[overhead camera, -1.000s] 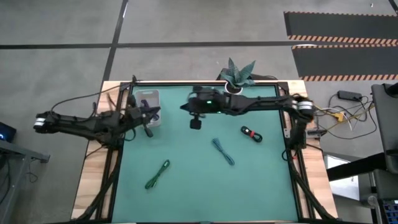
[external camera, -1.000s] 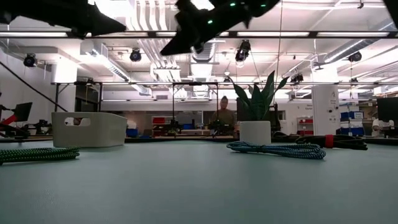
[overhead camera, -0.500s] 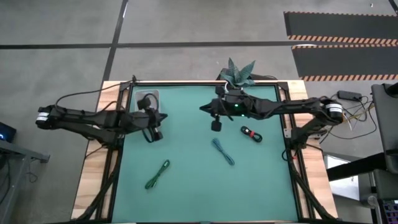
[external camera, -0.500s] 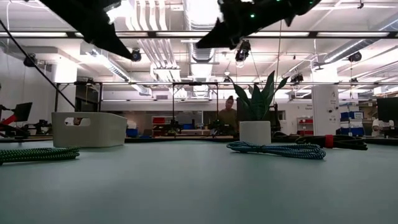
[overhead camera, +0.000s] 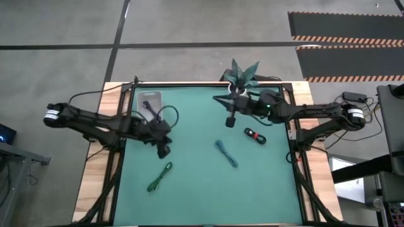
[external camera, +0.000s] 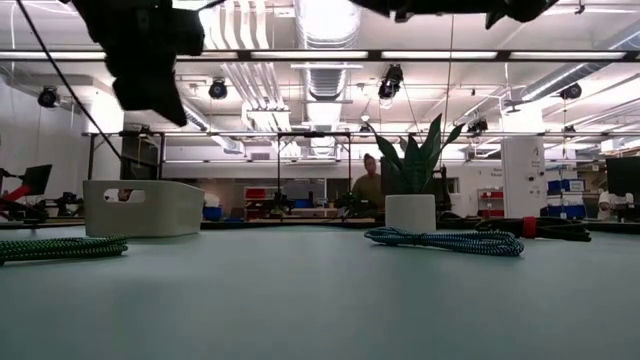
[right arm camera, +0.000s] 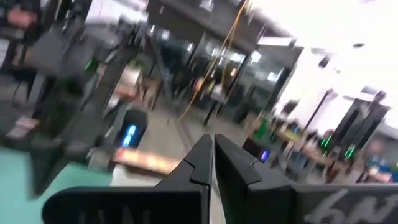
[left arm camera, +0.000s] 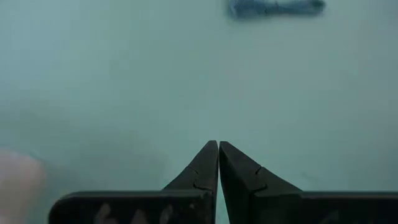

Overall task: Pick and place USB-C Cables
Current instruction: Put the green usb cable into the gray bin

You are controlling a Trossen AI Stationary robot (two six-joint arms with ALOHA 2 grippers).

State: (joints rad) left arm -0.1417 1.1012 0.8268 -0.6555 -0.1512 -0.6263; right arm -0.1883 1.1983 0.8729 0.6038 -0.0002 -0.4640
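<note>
Nearest the front edge of the bench (overhead camera: 189, 202), the green cable (overhead camera: 160, 176) lies loose on the mat, left of centre. The left pincer (overhead camera: 164, 152) hangs just behind and above it, fingers pressed together and carrying nothing; this placement suggests an approach to the green cable, and the fingers must spread before any grasp. Toward the middle, the teal-blue cable (overhead camera: 226, 153) lies free, well apart from the green one. Behind it and to the right sits the black and red cable (overhead camera: 255, 135), also untouched. The right pincer (overhead camera: 231, 121) hovers near that cable, fingers likewise pressed together and empty. At the far left corner stands a pale bin (overhead camera: 150, 101), probably the drop point. A potted plant (overhead camera: 242, 75) occupies the far edge.
</note>
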